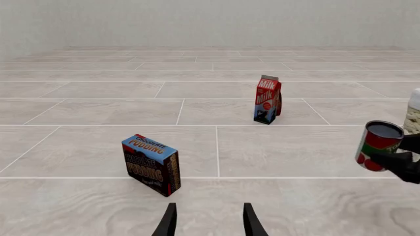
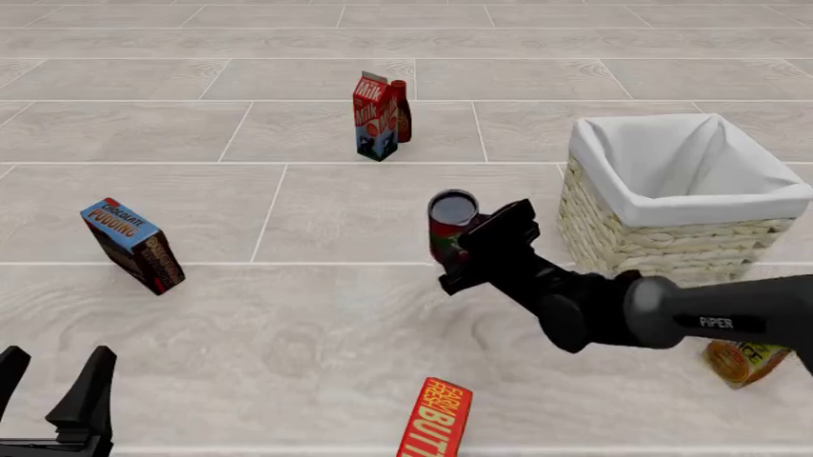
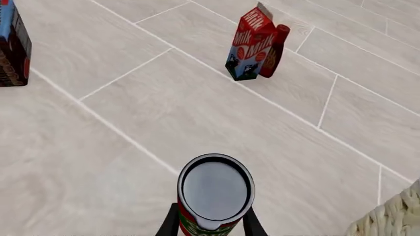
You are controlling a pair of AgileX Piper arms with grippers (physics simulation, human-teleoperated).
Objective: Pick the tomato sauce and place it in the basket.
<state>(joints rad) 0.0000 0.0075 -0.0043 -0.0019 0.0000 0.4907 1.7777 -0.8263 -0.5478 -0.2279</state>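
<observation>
The right hand point(image 2: 467, 249) is clamped on the can point(image 2: 451, 225) of tomato sauce, one finger on each side of its label, and holds it upright and, as it looks, lifted off the surface point(image 2: 318, 314). The can sits just left of the basket point(image 2: 711, 249), near its woven wall and seemingly not yet above the rim. The left hand point(image 2: 51, 392) rests at the near left corner with its fingers spread wide and nothing between them, well apart from the work.

The step in hand looks like the carry to the basket. To do it well, the can should probably rise first until its base clears the cloth-lined rim, then travel right until it is over the middle of the white lining. The grip should hold firm and the can stay upright until it is low inside. Moving sideways too early would likely knock the can against the wicker. The milk carton point(image 2: 373, 118) and the pudding box point(image 2: 131, 245) stand clear of that path.
</observation>
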